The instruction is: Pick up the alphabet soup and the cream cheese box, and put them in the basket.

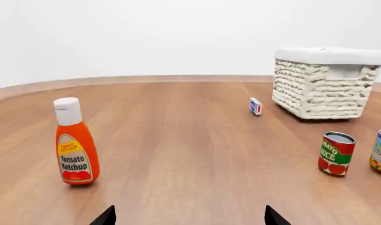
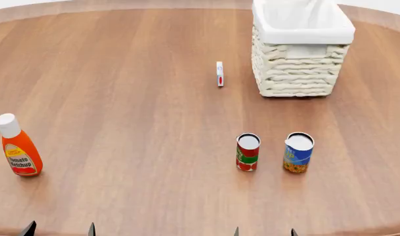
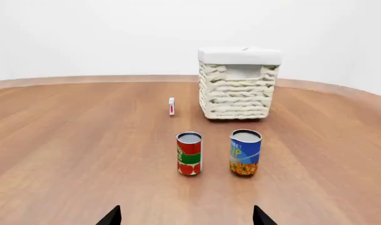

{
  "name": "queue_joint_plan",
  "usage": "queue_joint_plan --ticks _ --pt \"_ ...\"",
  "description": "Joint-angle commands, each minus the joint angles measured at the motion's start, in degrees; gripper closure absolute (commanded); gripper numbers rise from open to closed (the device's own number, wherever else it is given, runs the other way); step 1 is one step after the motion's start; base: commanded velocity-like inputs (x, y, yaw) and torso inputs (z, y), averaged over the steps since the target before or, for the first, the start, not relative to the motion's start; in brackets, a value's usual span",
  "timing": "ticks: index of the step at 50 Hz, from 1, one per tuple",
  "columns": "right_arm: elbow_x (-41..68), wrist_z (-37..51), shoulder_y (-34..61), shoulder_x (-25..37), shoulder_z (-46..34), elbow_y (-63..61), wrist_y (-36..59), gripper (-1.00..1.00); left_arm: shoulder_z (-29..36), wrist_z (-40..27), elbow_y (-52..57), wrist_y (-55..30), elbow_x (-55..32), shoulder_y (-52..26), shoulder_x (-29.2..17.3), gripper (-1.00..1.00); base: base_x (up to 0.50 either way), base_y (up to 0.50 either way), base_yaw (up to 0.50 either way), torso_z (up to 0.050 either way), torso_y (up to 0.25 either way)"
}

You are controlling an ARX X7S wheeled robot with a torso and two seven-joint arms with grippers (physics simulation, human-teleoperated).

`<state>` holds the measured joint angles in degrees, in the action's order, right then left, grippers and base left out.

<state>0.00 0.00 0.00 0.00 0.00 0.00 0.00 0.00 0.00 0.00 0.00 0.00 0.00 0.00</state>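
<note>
Nothing is sitting in the basket [image 2: 303,34] at upper right yet: the alphabet soup [image 2: 298,152] is standing at lower right, the cream cheese box [image 2: 219,73] just left of the basket, both grippers [image 2: 60,229] [image 2: 264,231] waiting spread apart, empty.

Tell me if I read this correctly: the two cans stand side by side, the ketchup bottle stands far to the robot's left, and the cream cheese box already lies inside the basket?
Not quite. The cream cheese box is not inside the basket; the head view shows it standing on edge on the table, beside the basket and apart from it. The rest holds: the alphabet soup and the red-and-green can stand side by side, and the ketchup bottle is far to the left.
</note>
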Motion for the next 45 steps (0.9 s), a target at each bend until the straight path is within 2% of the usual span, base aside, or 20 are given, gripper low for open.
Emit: queue_joint_plan --ticks 1,15,22,26,30,32,35,45 --pt "1.79 2.19 0.07 1.79 -2.2 0.21 -0.21 -1.0 0.68 -0.67 -0.46 0.4 -0.63 -0.08 -0.63 -1.0 0.0 0.0 0.0 0.0 0.0" --pt "2.4 5.39 -0.54 3.74 -3.75 -6.88 1.62 -1.0 3.3 -3.67 7.1 -0.42 -2.17 1.6 -3.29 -1.0 0.0 0.0 0.0 0.0 0.0" --pt "2.33 5.86 -0.87 5.33 -4.47 -20.97 6.36 -1.0 3.5 -4.95 19.55 -4.19 -2.49 2.38 -4.37 -1.0 0.0 0.0 0.0 0.0 0.0" --pt "1.94 6.11 -0.38 6.4 -4.86 -30.53 9.73 -1.0 3.49 -6.37 24.94 -1.59 -1.24 2.84 -4.89 -1.0 0.0 0.0 0.0 0.0 0.0" --pt "1.91 6.38 0.01 6.99 -5.06 -33.41 10.32 -1.0 4.49 -7.1 29.03 -1.35 0.97 2.96 -5.63 -1.0 0.0 0.0 0.0 0.0 0.0" --pt "3.95 5.82 -1.2 7.38 -4.76 -38.46 11.01 -1.0 3.98 -7.16 33.58 -2.54 -0.87 3.16 -5.52 -1.0 0.0 0.0 0.0 0.0 0.0" --pt "1.23 6.67 -2.2 8.12 -5.4 -39.82 8.31 -1.0 3.67 -7.75 36.33 -3.27 -1.22 3.21 -5.67 -1.0 0.0 0.0 0.0 0.0 0.0" --pt "3.77 6.64 -2.49 9.37 -4.62 -49.36 8.59 -1.0 3.04 -8.85 50.03 -7.87 -1.8 3.55 -7.32 -1.0 0.0 0.0 0.0 0.0 0.0"
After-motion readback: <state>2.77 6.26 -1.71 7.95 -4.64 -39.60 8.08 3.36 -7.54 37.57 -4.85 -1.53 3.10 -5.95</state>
